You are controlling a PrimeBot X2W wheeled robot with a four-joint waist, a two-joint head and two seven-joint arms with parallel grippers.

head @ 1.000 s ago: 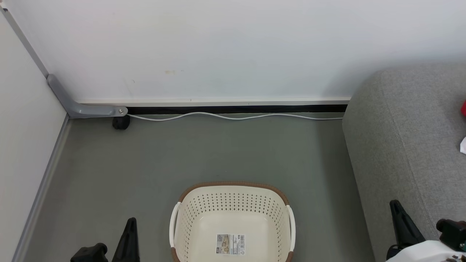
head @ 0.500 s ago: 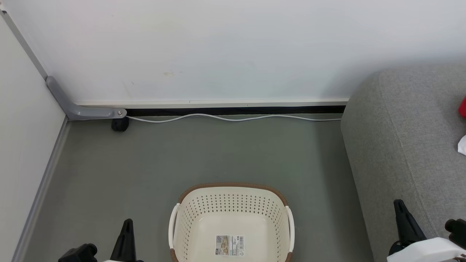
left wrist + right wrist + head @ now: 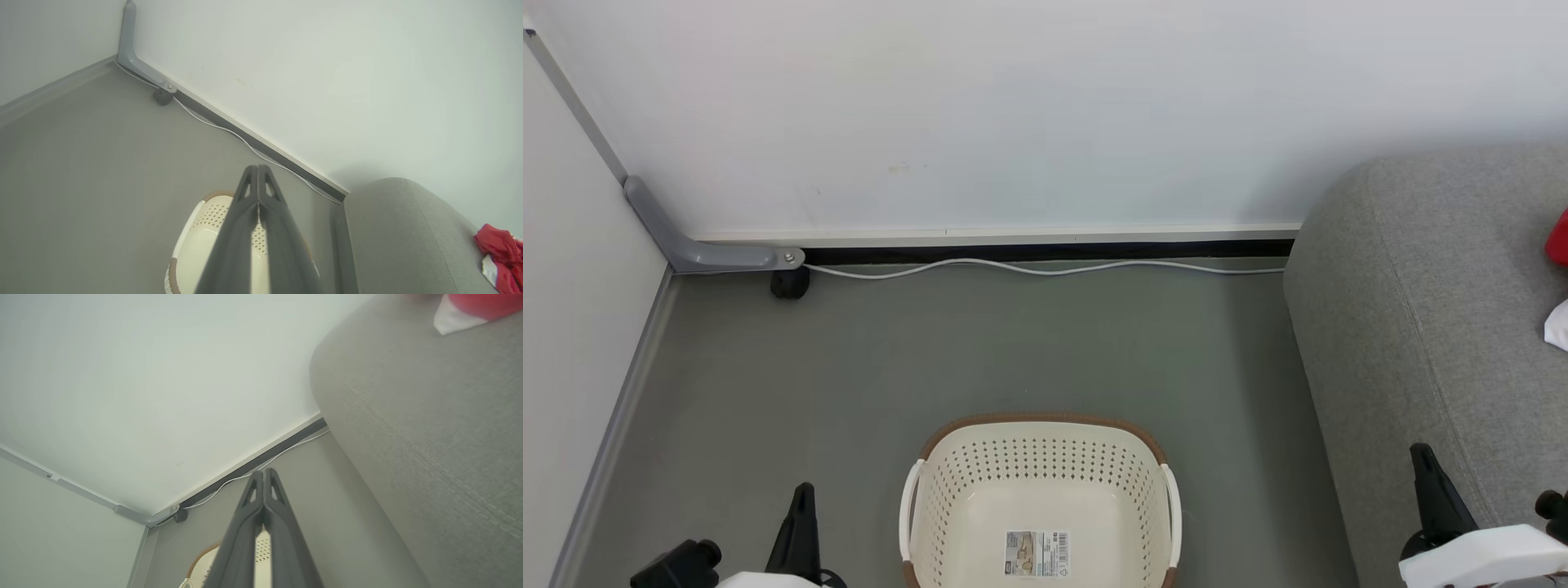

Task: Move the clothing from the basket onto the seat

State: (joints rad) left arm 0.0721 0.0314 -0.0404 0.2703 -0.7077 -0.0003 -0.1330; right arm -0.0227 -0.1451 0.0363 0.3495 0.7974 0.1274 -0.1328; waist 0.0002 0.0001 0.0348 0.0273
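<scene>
Now my left gripper (image 3: 258,179) and right gripper (image 3: 264,477) are both pressed closed on nothing, either side of the basket (image 3: 1045,421).
Each pair of fingers meets tip to tip with nothing between. The basket stands on the grey floor (image 3: 849,367) just ahead of me, its paper label (image 3: 1036,553) showing on the bottom. To my right rises the seat (image 3: 1421,310); the clothing (image 3: 500,249), red with white trim, lies on its top, well apart from the basket. Farthest off, a white cable (image 3: 1045,271) runs along the foot of the wall (image 3: 1045,106).
</scene>
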